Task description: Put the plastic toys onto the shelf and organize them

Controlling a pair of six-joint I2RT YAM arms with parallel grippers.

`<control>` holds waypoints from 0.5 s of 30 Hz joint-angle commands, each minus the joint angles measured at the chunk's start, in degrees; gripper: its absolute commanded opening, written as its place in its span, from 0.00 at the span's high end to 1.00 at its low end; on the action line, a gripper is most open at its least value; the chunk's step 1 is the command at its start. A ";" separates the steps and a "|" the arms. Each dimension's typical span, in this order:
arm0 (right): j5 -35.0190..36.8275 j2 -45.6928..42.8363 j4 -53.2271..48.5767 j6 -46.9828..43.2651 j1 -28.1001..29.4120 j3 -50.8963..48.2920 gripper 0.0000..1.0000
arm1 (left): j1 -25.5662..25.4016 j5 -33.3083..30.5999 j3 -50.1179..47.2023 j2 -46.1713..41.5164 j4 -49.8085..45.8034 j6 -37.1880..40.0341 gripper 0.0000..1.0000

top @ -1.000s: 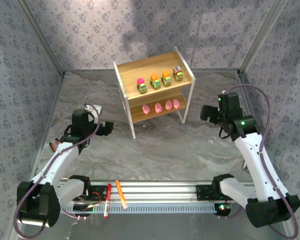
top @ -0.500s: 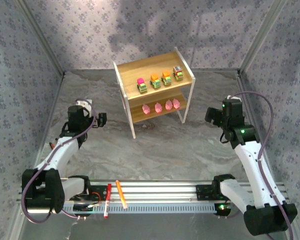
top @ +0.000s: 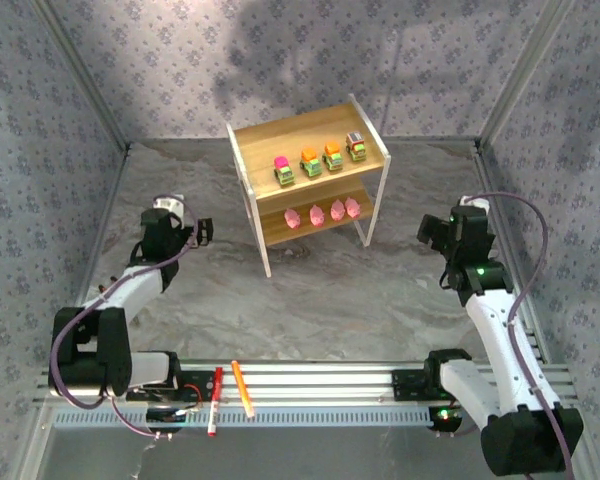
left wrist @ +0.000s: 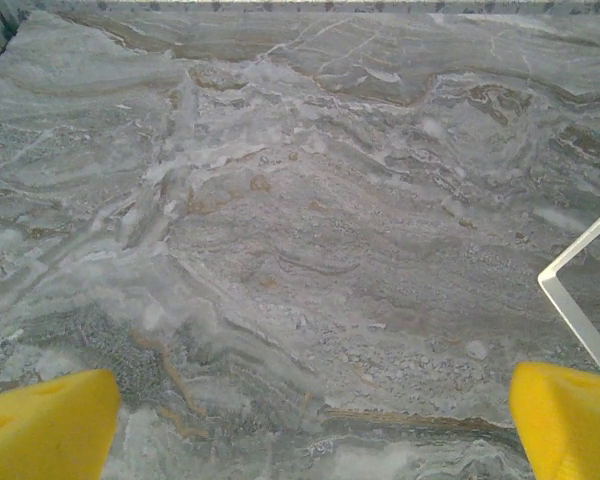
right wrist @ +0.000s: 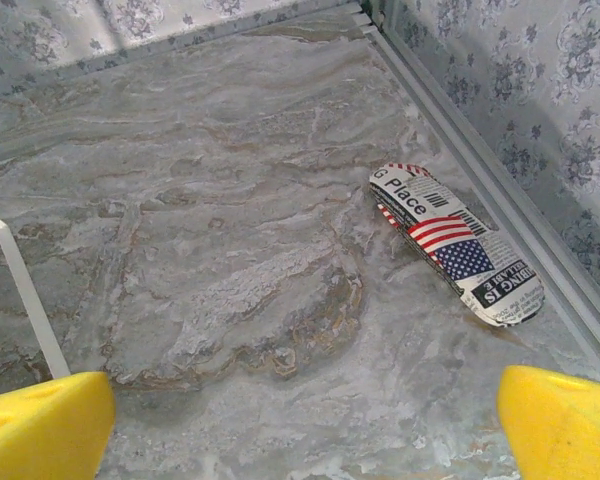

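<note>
The shelf [top: 248, 165], light wood with white legs, stands at the back middle of the table. Several green trucks [top: 310, 161] stand in a row on its top board. Several pink figures [top: 316, 213] line the lower board. My left gripper [top: 202, 232] hovers left of the shelf, open and empty; its yellow fingertips [left wrist: 45, 425] stand wide apart over bare marble, with a white shelf leg [left wrist: 575, 300] at the right. My right gripper [top: 427, 228] is right of the shelf, open and empty, its yellow fingertips [right wrist: 565, 425] spread, a shelf leg [right wrist: 25, 290] at the left.
A red pen [top: 215, 400] and an orange pen [top: 242, 388] lie on the front rail between the arm bases. A flat piece printed with a flag and newsprint [right wrist: 455, 245] lies by the right wall. Patterned walls close in three sides.
Both arms have drawn away from the shelf: the left gripper moved left and folded in, the right gripper moved right. Both stayed open. The toys have not moved.
</note>
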 commanded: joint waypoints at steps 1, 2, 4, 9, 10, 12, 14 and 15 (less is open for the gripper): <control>1.30 0.76 4.68 -2.09 0.16 -2.23 0.00 | 0.41 0.30 -1.82 0.41 5.52 1.26 0.00; 1.71 0.70 6.09 -2.68 0.33 -3.13 0.00 | 0.44 0.53 -2.24 0.33 6.08 1.52 0.00; 2.85 0.20 10.42 -3.92 0.92 -5.61 0.00 | 0.46 0.71 -3.74 0.02 7.95 2.61 0.00; 3.60 1.21 17.66 -5.62 1.70 -9.62 0.00 | 0.43 2.34 -8.73 -1.28 15.14 4.54 0.00; 3.52 1.89 19.15 -5.98 1.96 -10.21 0.00 | 0.39 3.17 -9.21 -1.57 15.69 4.90 0.00; 3.55 3.23 22.35 -6.73 2.40 -11.35 0.00 | 0.33 3.21 -9.66 -1.49 16.54 4.97 0.00; 3.38 4.64 26.01 -7.80 2.62 -12.82 0.00 | 0.40 3.00 -10.35 -0.86 18.39 5.25 0.01; 3.47 5.43 27.91 -8.38 2.66 -13.51 0.00 | 0.40 3.17 -10.73 -0.40 19.38 5.55 0.00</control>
